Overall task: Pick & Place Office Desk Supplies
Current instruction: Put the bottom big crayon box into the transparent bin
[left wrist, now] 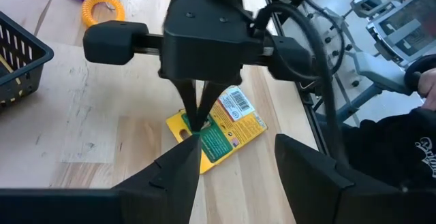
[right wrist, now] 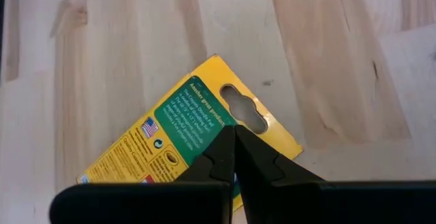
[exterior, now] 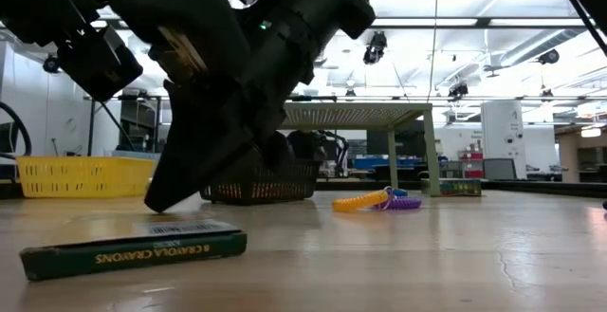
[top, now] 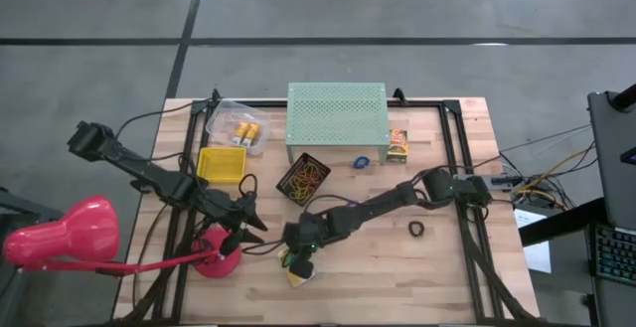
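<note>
In the lower middle of the high view, close to the tabletop's (top: 397, 277) near edge, the crayon box (top: 297, 270) lies flat with bare wood open to its right, and the right gripper (right wrist: 234, 157) stands over it with fingers pressed together, tips at the box's green face. The left gripper (left wrist: 235, 163) sits just left of it, fingers spread and holding nothing. Above them, the black mesh basket (top: 303, 178) holds rubber bands, the yellow tray (top: 223, 164) sits left of it, and the clear bin (top: 238, 126) holds small yellow things.
</note>
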